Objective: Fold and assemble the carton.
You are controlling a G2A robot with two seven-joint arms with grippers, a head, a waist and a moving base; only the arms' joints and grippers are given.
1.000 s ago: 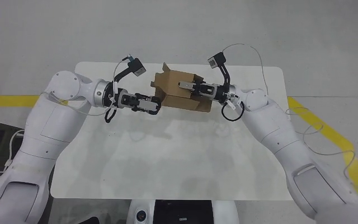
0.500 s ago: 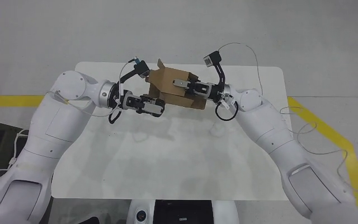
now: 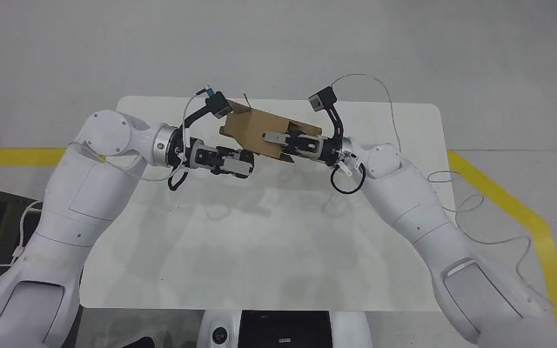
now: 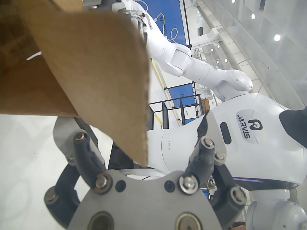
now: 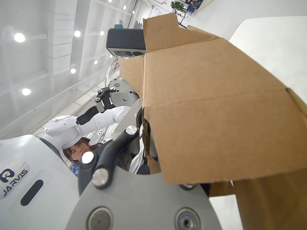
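I get bright, even light from round ceiling lamps (image 5: 19, 37); the bench (image 3: 261, 261) reads pale white, and the wrist views bow at the edges.

Brown corrugated carton (image 3: 261, 132) is up off the white surface (image 3: 261, 252), over its far half, tilted and only half-formed. One broad panel faces up, the end flaps stand loose and splayed, and one plain flap (image 4: 100, 77) juts out unfolded.

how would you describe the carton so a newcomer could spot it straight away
Look at the white table, toward its far edge where the two arms meet. The carton is between the left gripper and right gripper; it is the only brown cardboard thing, flaps open.
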